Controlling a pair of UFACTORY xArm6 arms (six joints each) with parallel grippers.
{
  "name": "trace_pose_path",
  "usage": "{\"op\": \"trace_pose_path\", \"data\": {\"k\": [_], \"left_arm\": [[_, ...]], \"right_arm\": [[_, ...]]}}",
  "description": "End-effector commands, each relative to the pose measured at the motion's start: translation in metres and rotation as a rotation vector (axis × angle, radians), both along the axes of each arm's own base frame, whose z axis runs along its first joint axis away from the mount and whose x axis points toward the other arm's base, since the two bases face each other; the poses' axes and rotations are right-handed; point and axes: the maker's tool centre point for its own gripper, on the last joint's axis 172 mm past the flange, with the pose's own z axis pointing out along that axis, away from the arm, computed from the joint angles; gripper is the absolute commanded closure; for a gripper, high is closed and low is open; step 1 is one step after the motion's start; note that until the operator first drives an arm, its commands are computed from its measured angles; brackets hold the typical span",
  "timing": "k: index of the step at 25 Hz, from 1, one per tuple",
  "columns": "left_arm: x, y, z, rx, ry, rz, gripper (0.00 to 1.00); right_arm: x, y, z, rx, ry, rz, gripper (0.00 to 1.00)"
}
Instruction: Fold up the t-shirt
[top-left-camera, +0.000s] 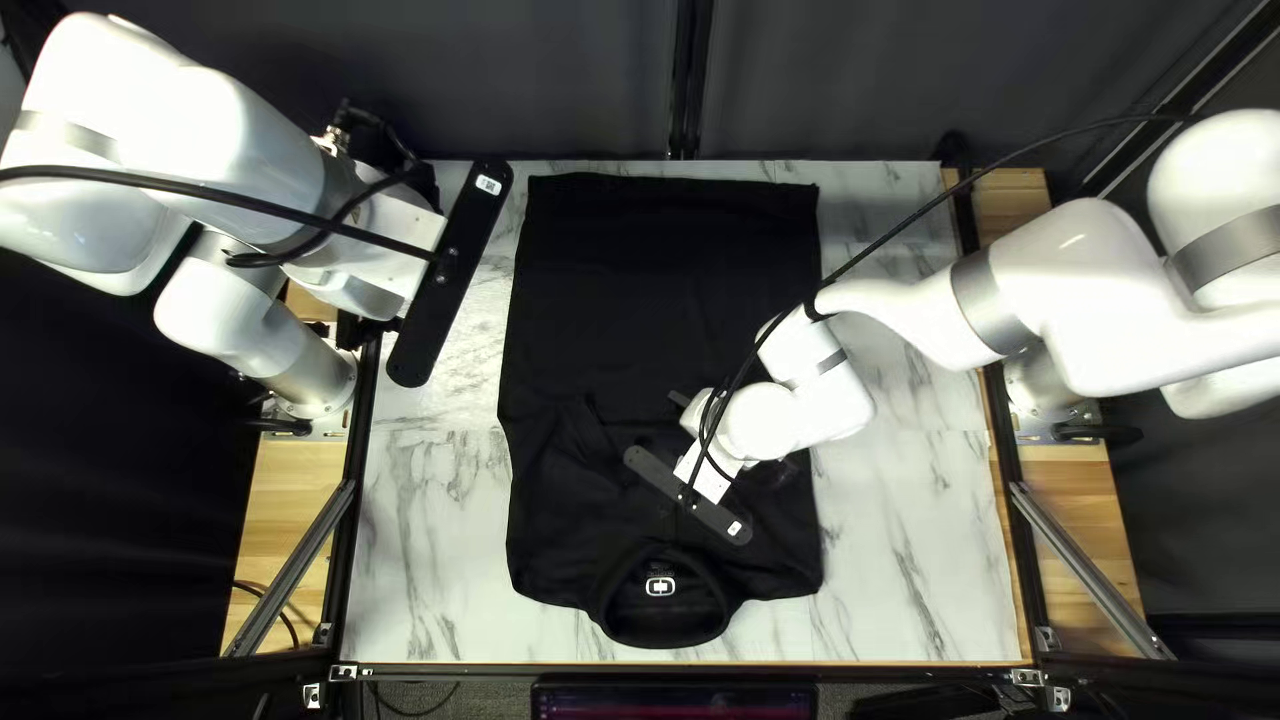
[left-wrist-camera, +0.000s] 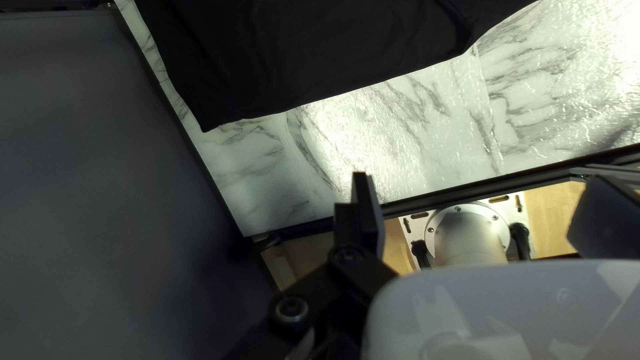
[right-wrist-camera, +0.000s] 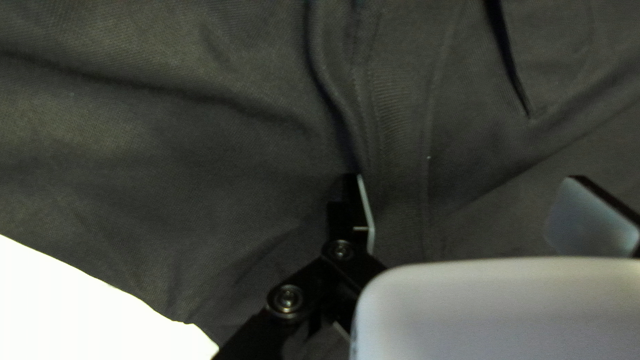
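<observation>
jaws stand wide apart on the left gripper [left-wrist-camera: 480,179] and the right gripper [right-wrist-camera: 465,179], with nothing held. the left one is up by the shirt's [top-left-camera: 640,294] far left side, the right over its near part. the shirt lies on the table [top-left-camera: 427,534], collar [top-left-camera: 607,596] near. a deep pinch at those creases could catch extra layers and drag everything crooked.

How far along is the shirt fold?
Apparently done: the T-shirt lies flat, no sleeve jutting from its sides. In hand: nothing gripped; my right gripper has open jaws over it, my left gripper is open off to one side. Remaining: probably the body folds, since hem and collar lie at opposite ends.
</observation>
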Motion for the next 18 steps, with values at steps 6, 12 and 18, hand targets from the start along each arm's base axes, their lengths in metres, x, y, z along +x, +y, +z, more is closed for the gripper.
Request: {"op": "trace_pose_path", "data": {"k": [6,12,18], "left_arm": [[0.000,0.000,0.000,0.000,0.000,0.000,0.00],[0.000,0.000,0.000,0.000,0.000,0.000,0.00],[0.000,0.000,0.000,0.000,0.000,0.000,0.00]], "right_arm": [[0.009,-0.006,-0.002,-0.008,-0.002,0.004,0.00],[0.012,-0.009,-0.010,0.003,0.000,0.006,0.00],[0.009,-0.003,-0.004,0.000,-0.006,0.008,0.00]]}}
